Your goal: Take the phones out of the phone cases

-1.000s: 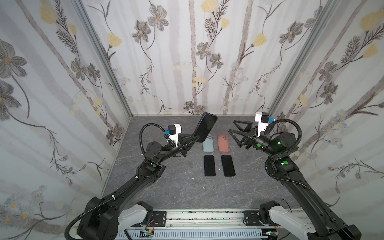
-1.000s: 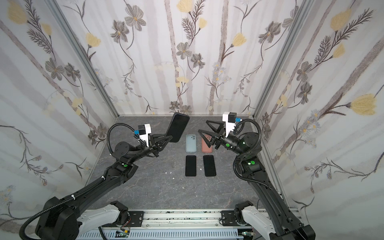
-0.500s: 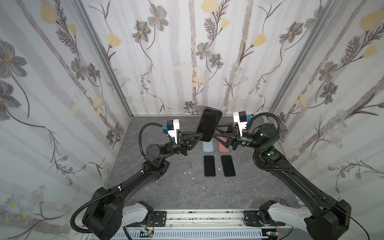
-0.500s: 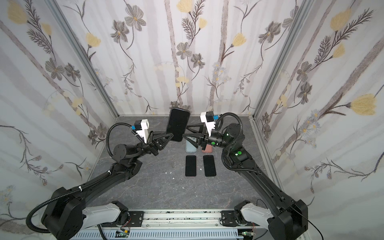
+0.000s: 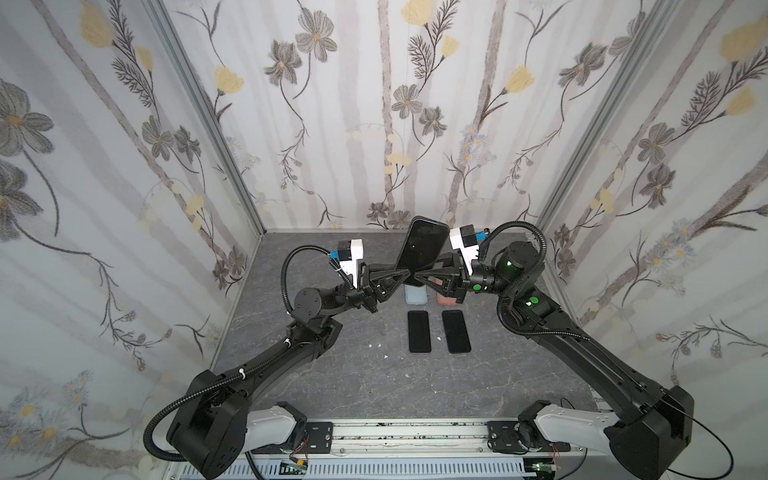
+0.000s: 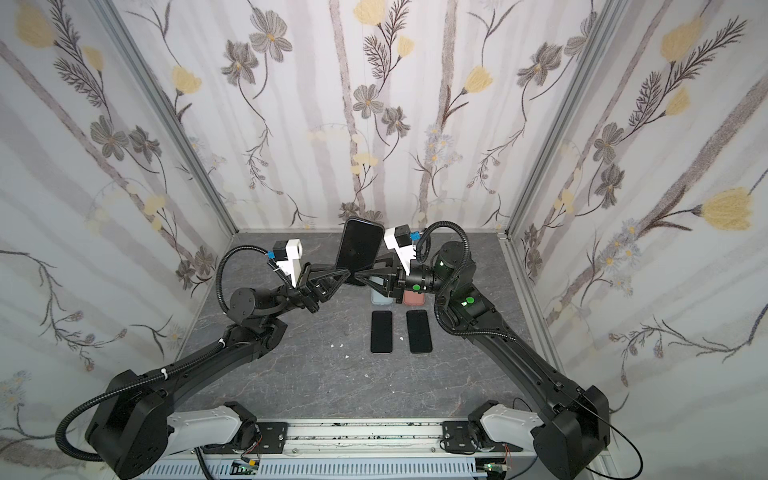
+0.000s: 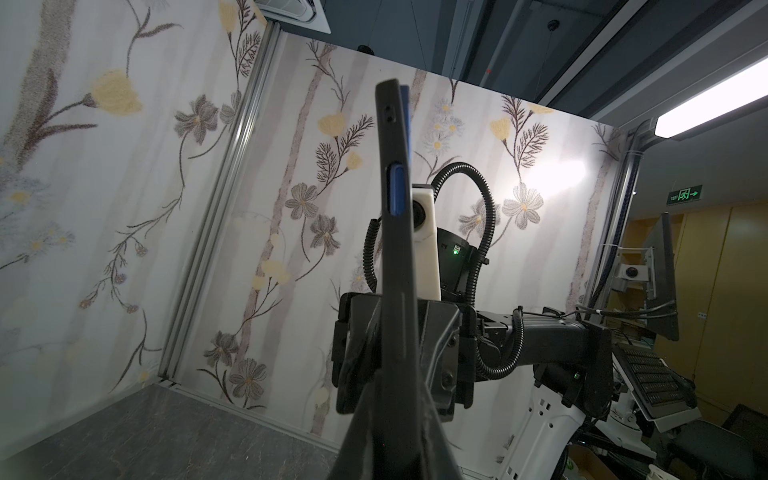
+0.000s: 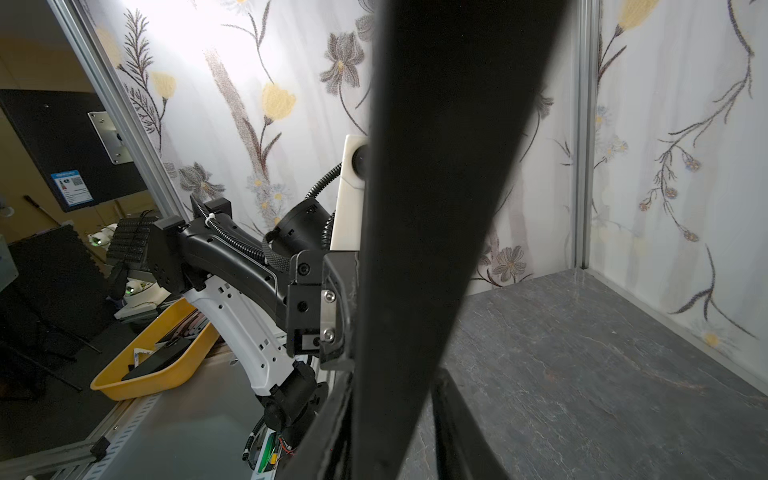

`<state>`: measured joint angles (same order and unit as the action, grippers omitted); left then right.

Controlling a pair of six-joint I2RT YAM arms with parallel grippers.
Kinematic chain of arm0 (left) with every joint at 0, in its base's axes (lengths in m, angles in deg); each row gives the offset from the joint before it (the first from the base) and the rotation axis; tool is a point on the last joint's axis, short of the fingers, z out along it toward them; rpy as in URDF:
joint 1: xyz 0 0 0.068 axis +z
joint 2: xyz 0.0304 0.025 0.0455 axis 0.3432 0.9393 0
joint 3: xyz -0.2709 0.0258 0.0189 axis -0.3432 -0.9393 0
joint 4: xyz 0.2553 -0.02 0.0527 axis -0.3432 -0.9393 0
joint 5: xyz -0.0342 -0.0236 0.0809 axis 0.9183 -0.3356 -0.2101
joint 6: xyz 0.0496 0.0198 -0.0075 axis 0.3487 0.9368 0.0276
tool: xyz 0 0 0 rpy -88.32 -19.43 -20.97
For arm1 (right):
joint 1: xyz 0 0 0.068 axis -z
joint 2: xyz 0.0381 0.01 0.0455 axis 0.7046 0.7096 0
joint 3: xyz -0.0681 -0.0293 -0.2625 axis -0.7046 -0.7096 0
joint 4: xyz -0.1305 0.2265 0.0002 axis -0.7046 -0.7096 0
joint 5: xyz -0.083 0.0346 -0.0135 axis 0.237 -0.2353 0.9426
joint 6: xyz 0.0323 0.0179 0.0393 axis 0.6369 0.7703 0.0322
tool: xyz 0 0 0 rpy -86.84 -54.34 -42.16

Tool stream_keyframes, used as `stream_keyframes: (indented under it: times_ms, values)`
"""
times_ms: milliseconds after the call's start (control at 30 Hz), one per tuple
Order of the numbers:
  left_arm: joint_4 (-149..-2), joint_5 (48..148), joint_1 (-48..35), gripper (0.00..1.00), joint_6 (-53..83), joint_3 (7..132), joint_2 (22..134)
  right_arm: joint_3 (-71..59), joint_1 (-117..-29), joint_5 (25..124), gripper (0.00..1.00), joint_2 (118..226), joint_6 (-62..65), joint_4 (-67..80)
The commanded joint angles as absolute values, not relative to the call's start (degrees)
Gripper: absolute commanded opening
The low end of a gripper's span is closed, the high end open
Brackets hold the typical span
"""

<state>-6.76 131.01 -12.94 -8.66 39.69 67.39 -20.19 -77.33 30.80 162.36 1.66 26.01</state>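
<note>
the left fingers (image 5: pixel 388 275) are clamping the lower end of the cased phone (image 5: pixel 422 251), which is standing nearly upright in the air over the rear middle of the desk (image 5: pixel 332 374), dark face turned toward the front edge. the right fingers (image 5: pixel 436 275) are straddling that same end from the opposite side; i cannot tell whether they are pressing on it. beneath, a pale blue case (image 5: pixel 417 296) and a pink case (image 5: pixel 448 300) are lying flat, with a black phone (image 5: pixel 418 337) and a second black phone (image 5: pixel 456 337) just in front of them.
</note>
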Motion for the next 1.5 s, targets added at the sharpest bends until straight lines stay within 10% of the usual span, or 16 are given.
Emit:
stream_keyframes:
  times_ms: [0, 567, 867, 1467]
  values:
    - [-2.1, 131.7, -13.2, 0.0, -9.4, 40.4, 67.5, -19.6, -77.5, 30.0, 0.28, 163.0, 0.3, 24.8]
    - [-2.1, 132.3, -13.0, 0.0, -5.7, 39.2, 67.2, -19.6, -77.6, 32.3, 0.0, 160.0, -0.3, 23.6]
    - [-14.9, 129.5, -9.3, 0.45, 9.9, 39.5, 62.4, -18.3, -78.0, 49.4, 0.0, 155.6, -12.0, 8.0]
    - [-30.4, 119.2, -12.5, 0.42, 41.5, 43.9, 58.8, -13.7, -90.9, 81.6, 0.0, 157.0, -26.3, -7.8]
